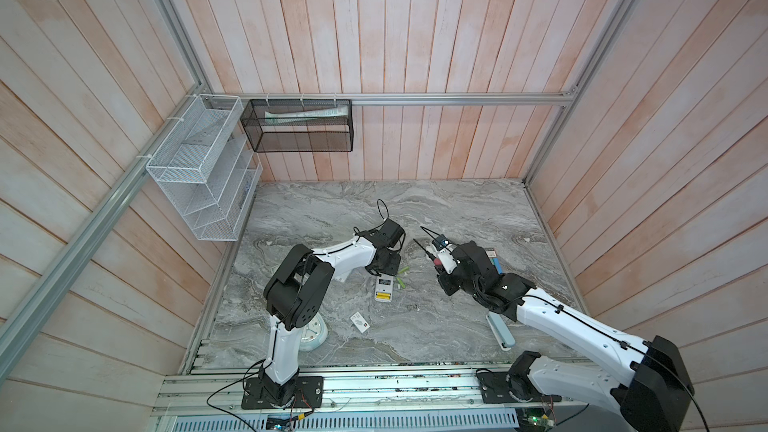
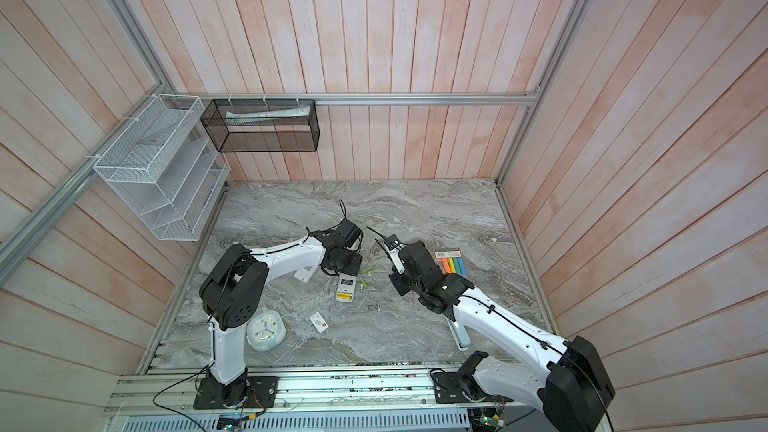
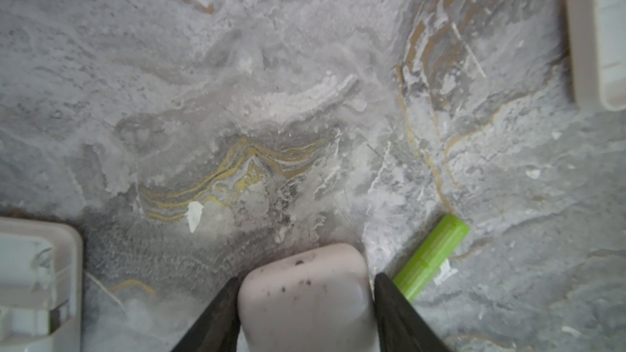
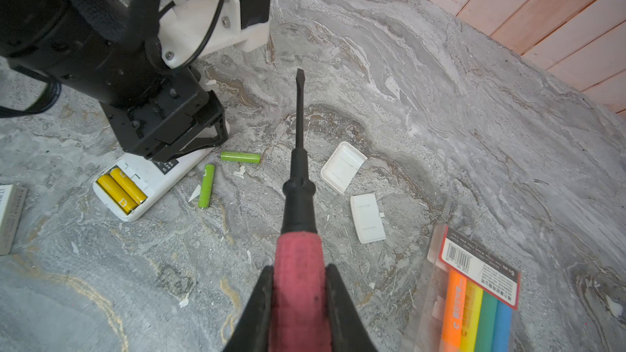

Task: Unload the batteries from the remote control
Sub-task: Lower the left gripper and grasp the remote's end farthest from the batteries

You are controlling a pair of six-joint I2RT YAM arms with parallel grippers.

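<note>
Two yellow batteries sit in the open end of the remote, long axes across it, farthest from the left jaws, which clamp its other end. Two green batteries lie on the desk alongside. The right jaws grip the screwdriver, its blade pointing past the remote. That arm, crouched low, looks best placed to pry.

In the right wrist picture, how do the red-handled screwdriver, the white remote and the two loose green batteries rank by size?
1. Red-handled screwdriver, black shaft; nearness to the camera inflates it.
2. White plastic remote control.
3. Slim green cylindrical batteries: alike, unranked.
</note>
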